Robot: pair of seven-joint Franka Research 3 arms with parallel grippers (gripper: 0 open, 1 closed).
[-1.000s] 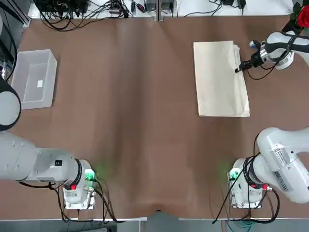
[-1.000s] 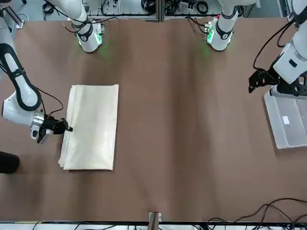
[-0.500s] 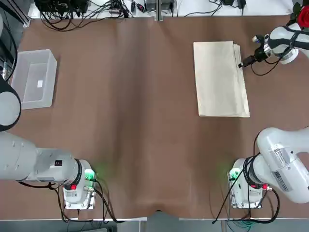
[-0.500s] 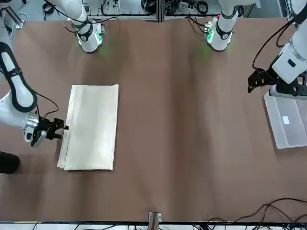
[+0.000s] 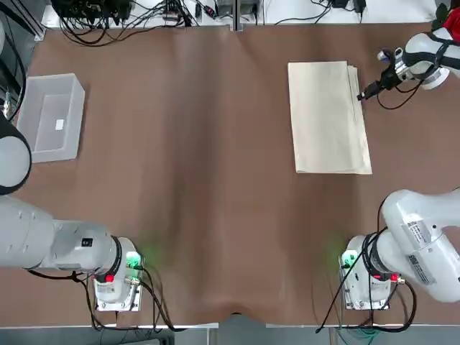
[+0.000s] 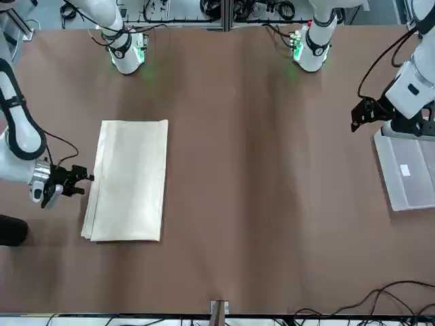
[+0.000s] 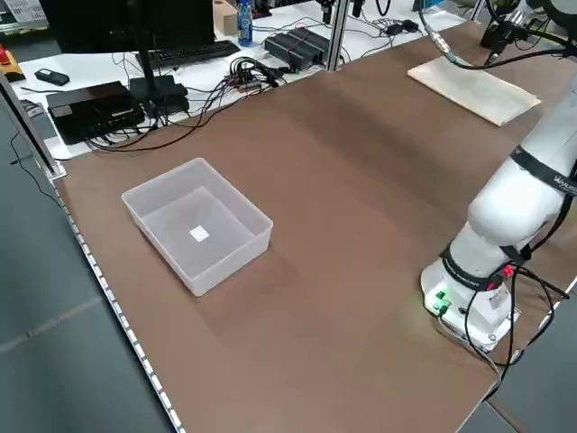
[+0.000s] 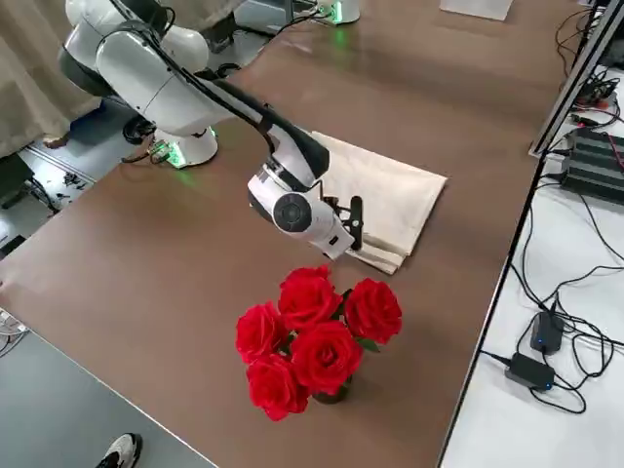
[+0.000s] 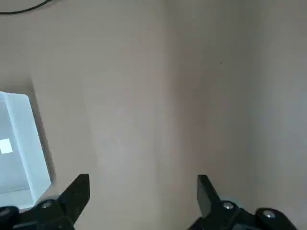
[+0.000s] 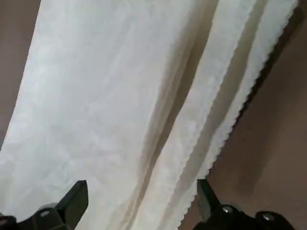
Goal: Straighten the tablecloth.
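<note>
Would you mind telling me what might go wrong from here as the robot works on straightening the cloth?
The tablecloth lies folded in layers; the open right gripper, beside its stacked edges, may pinch several layers instead of one. The roses stand close to that arm and might get knocked. Dragging could also rumple the brown sheet.

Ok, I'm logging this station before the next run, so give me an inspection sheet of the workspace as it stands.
Surface: brown sheet covers the whole table, with faint lengthwise creases.
Job's things: tablecloth lies folded in a long rectangle on the robot's right, layered edges showing along its outer side.
Clutter: clear plastic bin at the far left, only a small white slip inside; red roses at the right edge.
Grippers: right gripper open, just off the tablecloth's outer edge, holding nothing; left gripper open, hanging beside the bin.
Cables: cords bundled past the far edge; leads at both arm bases.
Surroundings: electronics on a side bench; a person's shoe seen beside the table.
</note>
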